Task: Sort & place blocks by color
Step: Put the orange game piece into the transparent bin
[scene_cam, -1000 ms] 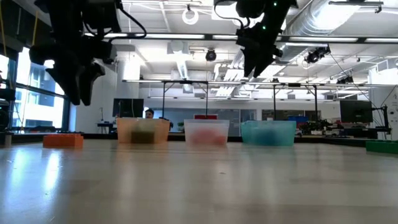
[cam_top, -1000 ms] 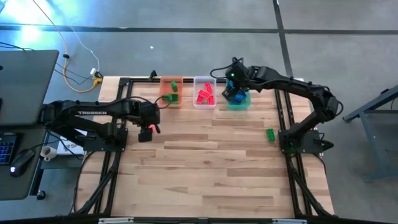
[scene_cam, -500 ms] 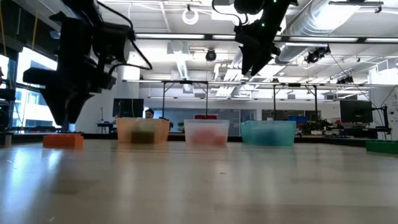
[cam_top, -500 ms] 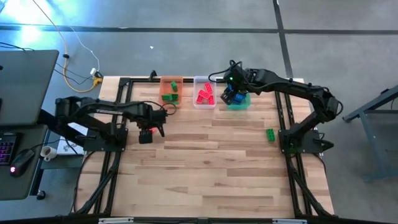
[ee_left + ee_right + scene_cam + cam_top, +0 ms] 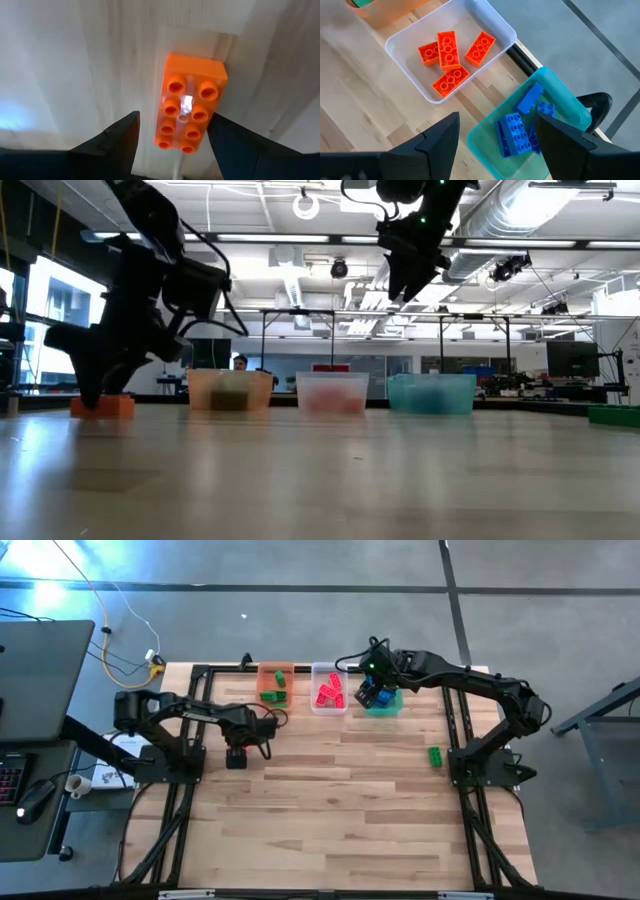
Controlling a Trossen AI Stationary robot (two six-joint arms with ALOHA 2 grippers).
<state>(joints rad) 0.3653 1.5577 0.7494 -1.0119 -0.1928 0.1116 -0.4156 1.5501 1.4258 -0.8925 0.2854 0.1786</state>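
I'm looking at a light wooden table (image 5: 330,810) on a grey floor, with an open workshop beyond it in the low view. My landmark is the clear tub (image 5: 329,688) in the middle of the row of three at the table's far edge; it holds four red-orange bricks (image 5: 449,61).

Just beside it toward the left arm sits the orange tub (image 5: 275,685), with green bricks (image 5: 279,688) inside. Just beside it on the other side is the green tub (image 5: 383,700), holding blue bricks (image 5: 517,131).

My left gripper (image 5: 236,757) is down at the table, well to the left of the clear tub and nearer the front. In the left wrist view its fingers (image 5: 112,142) stand wide apart on either side of a lone red-orange brick (image 5: 189,103) lying studs-up on the wood; I see no contact with it. In the low view the same brick (image 5: 102,406) rests on the table right under that gripper.

My right gripper (image 5: 372,690) hangs above the near edge of the green tub, just right of the clear tub, fingers (image 5: 437,142) spread wide with nothing between them.

One green brick (image 5: 435,755) lies alone on the table, well to the right of the clear tub and nearer the front, close to the right arm's base.
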